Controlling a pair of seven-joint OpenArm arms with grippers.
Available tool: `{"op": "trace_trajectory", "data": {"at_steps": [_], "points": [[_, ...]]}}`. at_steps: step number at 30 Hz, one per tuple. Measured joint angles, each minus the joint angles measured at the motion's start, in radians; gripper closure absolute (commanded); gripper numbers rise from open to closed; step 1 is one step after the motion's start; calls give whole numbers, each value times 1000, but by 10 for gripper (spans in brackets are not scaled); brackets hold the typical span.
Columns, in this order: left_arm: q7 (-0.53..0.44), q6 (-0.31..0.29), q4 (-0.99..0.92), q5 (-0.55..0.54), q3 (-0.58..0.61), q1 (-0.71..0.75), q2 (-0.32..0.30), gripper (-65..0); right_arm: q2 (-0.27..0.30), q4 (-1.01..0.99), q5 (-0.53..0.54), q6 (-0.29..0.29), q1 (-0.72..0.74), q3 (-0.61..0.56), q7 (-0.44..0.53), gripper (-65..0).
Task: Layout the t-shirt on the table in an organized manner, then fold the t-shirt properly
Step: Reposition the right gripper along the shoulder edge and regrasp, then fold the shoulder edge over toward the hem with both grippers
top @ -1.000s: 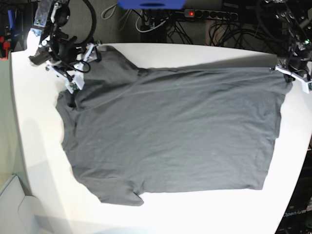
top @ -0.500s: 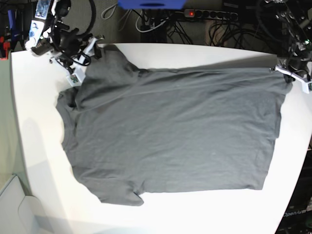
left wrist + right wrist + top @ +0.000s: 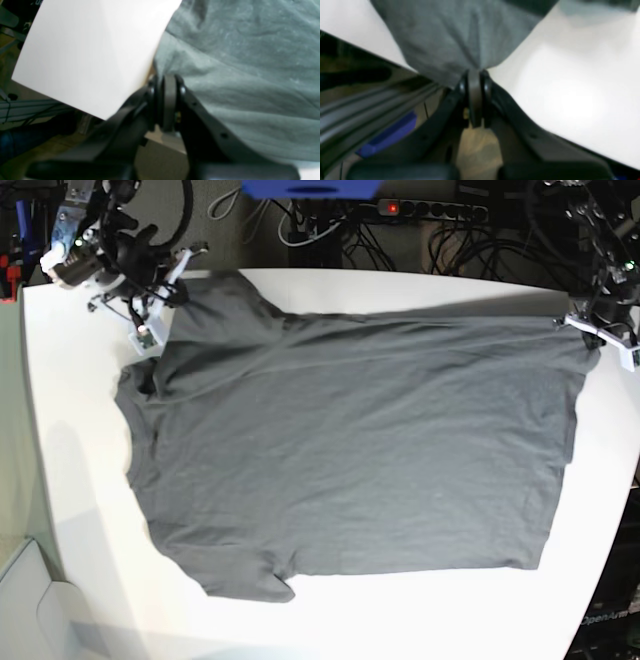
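- The counter (image 3: 80, 480) carries everything.
- The t-shirt (image 3: 350, 450) lies spread flat across its middle (sleeves toward 9 o'clock).
- Right hand (image 3: 475, 75) pinches the sleeve at 11 o'clock.
- Left hand (image 3: 166, 80) clamps the hem corner at 2 o'clock.

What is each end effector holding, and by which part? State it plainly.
Both grip the dark charcoal-grey cotton t-shirt: the right end effector pinches a sleeve edge, the left end effector a hem corner.

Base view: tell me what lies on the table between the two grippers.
Only the t-shirt, spread flat on the table, spans from the right gripper to the left gripper; the base view shows it.
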Motion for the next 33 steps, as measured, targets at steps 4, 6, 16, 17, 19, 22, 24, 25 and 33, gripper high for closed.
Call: {"op": "trace_trajectory", "data": {"at_steps": [4, 6, 16, 17, 19, 22, 24, 25, 33], "points": [[0, 0, 0, -1, 0, 1, 0, -36, 0, 1, -2, 0, -15, 0, -10, 0], [0, 0, 0, -2, 0, 0, 0, -36, 6, 2, 45, 0, -27, 0, -3, 0], [0, 0, 0, -3, 0, 0, 0, -36, 55, 8, 164, 0, -209, -5, 321, 0], [0, 0, 0, -3, 0, 0, 0, -36, 68, 9, 164, 0, -212, -5, 350, 0], [0, 0, 0, -3, 0, 0, 0, -36, 90, 9, 162, 0, -211, -2, 399, 0], [0, -1, 1, -4, 0, 0, 0, -36, 136, 9, 162, 0, -211, 2, 463, 0], [0, 0, 1, -4, 0, 0, 0, -36, 144, 10, 164, 0, -211, 47, 513, 0], [0, 0, 1, -4, 0, 0, 0, -36, 144, 10, 165, 0, -211, 74, 531, 0], [0, -3, 66, -7, 2, -3, 0, -36, 144, 11, 164, 0, -258, 146, 718, 0]]}}
